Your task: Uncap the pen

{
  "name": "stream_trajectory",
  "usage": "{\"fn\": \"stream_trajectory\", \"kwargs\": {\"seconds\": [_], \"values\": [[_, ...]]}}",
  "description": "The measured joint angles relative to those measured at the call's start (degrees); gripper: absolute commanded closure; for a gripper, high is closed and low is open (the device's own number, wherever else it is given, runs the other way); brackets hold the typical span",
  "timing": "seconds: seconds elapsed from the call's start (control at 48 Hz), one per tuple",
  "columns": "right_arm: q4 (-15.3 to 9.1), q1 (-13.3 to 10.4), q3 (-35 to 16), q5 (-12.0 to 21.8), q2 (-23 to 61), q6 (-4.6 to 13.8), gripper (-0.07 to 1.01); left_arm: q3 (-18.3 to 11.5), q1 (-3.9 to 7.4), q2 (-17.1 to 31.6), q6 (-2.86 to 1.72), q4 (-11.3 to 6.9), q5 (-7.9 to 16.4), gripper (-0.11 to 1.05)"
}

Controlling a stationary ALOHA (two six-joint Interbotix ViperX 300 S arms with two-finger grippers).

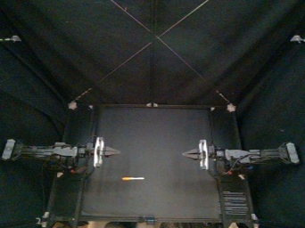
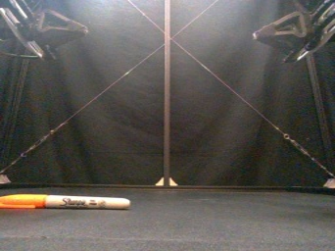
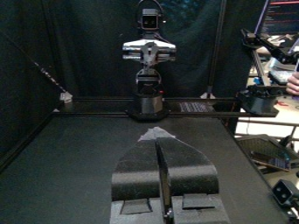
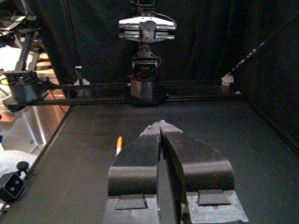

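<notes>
Since the pen (image 1: 132, 178) lies flat on the table (image 1: 155, 129) near its front edge, a little left of the middle, with nothing around it, either arm can come down on it freely. It lies crosswise, its orange cap (image 2: 19, 202) toward the left arm's side and its white printed barrel (image 2: 92, 202) toward the right. The left gripper (image 1: 117, 153) and the right gripper (image 1: 186, 153) hang above the table facing each other across the middle, behind the pen and well apart from it; each has its jaws pressed together to a point and grasps nothing. The pen looks light, stiff and smooth, a round plastic tube that will likely roll or skid if nudged from one side, so a squeeze square across its width is the safer way to lift it. The cap is probably a tight push fit, which calls for a firm hold on both parts and a straight pull along the pen's length; a bending pull could make it slip from the jaws. By how it lies, the left gripper suits the cap and the right gripper the barrel, taken near its middle. Both would first have to spread their jaws
</notes>
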Motion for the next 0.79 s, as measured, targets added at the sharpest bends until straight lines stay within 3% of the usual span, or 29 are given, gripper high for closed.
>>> {"fn": "stream_trajectory", "kwargs": {"seconds": [0.208,0.396,0.542,0.688,0.792], "values": [[1.7,0.5,-3.0,-0.1,7.6,1.76,0.95,0.7,-0.35,0.8,-0.18,0.0,0.0,0.95],[3.6,3.3,-10.2,0.0,21.8,1.23,0.94,0.6,-1.85,3.4,-0.18,0.09,0.1,0.94],[6.9,5.4,-15.6,0.1,32.3,1.41,0.92,0.6,-2.72,6.8,-0.26,-0.26,0.8,0.93],[10.1,7.3,-20.2,0.1,42.4,1.41,0.78,0.7,-3.78,9.8,-0.35,-2.02,3.6,0.91],[10.9,8.3,-22.8,0.1,48.0,1.41,0.61,0.6,-4.31,11.3,-0.35,-4.22,7.4,0.86]]}}
